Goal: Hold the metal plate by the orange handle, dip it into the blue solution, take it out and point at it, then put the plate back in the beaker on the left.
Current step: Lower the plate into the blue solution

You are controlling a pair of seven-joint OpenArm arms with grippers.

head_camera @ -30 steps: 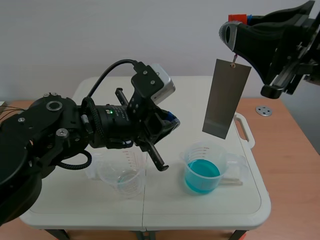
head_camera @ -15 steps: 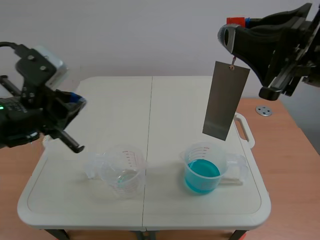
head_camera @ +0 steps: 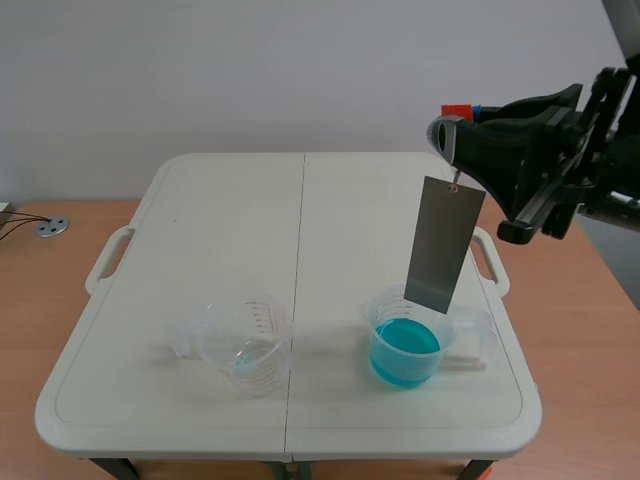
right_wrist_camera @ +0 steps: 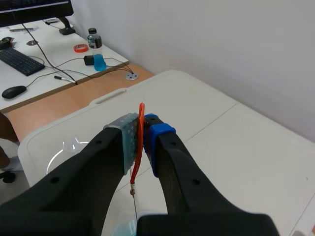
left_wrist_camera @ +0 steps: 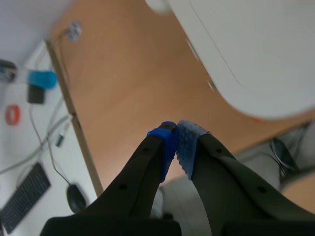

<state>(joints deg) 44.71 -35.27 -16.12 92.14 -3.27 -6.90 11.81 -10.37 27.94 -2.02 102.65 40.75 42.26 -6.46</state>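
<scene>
Metal plate (head_camera: pixel 444 243) hangs slightly tilted at the right of the scene frame, its lower edge at the rim of the blue-solution beaker (head_camera: pixel 405 350) on the white tabletop (head_camera: pixel 300 220). The right tool (head_camera: pixel 449 133) is clamped on the orange handle (right_wrist_camera: pixel 140 142) above it. The empty beaker (head_camera: pixel 245 340) stands lower left of centre. The left tool (left_wrist_camera: pixel 175 135), pads pressed together on nothing, is beyond the tabletop's corner.

A plain white wall (head_camera: pixel 300 70) stands behind a white folding table (head_camera: pixel 230 230). Brown wood (head_camera: pixel 590 340) shows all around the table, and a small round metal disc (head_camera: pixel 52 228) lies on it at one side. Next to the wood is a white desk (right_wrist_camera: pixel 44 78) with a keyboard (right_wrist_camera: pixel 19 60), a mouse (right_wrist_camera: pixel 14 91), a bottle (right_wrist_camera: pixel 97 49) and a dark screen (right_wrist_camera: pixel 34 6).
</scene>
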